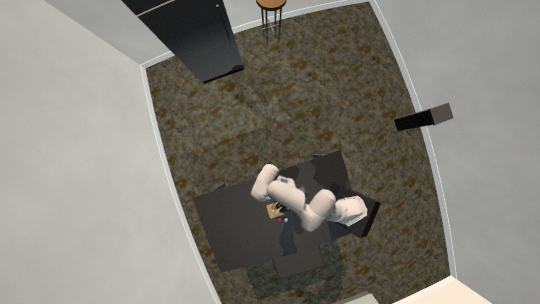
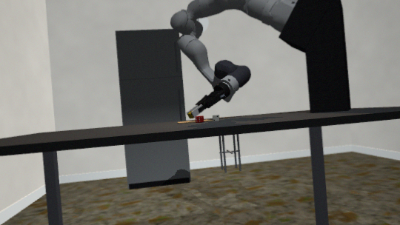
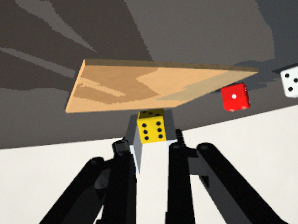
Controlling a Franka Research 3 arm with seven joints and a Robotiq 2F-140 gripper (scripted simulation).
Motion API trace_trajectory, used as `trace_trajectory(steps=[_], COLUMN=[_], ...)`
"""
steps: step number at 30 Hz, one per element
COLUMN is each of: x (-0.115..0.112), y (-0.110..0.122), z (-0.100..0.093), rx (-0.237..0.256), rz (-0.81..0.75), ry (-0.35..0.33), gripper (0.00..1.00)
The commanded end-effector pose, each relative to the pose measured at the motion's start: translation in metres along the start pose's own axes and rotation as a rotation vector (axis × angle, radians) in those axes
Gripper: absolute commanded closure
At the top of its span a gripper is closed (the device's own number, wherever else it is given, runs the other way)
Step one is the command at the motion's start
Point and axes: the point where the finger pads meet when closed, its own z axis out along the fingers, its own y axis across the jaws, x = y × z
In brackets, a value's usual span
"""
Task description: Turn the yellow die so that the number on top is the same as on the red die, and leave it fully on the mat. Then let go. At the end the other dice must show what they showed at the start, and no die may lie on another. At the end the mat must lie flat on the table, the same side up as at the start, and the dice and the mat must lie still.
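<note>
While tilted low over the mat [image 3: 143,86], the claw [image 3: 152,137] clamps the yellow die [image 3: 152,128].

Dark table [image 2: 111,134] carries mat [image 3: 120,90], white die [image 3: 289,82].

Three dice are in view around one tan mat [image 3: 153,86]: one yellow die [image 3: 152,128] at the mat's near edge, one red die [image 3: 236,98] just beside the mat's right corner, and one white die [image 3: 290,82] beyond the red one. Farther from the mat stand one dark cabinet [image 2: 148,92], one round stool [image 1: 270,4], and one table [image 2: 111,131] beneath it.
</note>
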Motion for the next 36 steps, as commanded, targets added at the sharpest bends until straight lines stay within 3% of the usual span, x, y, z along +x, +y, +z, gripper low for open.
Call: trace_trajectory(steps=[1,36], x=[0.0010,0.0091], y=[0.0016,0.0016], z=[-0.0006,0.0037], rx=[-0.005,-0.005], rz=[-0.006,-0.006], ry=[0.001,0.001], gripper=[0.87,0.87])
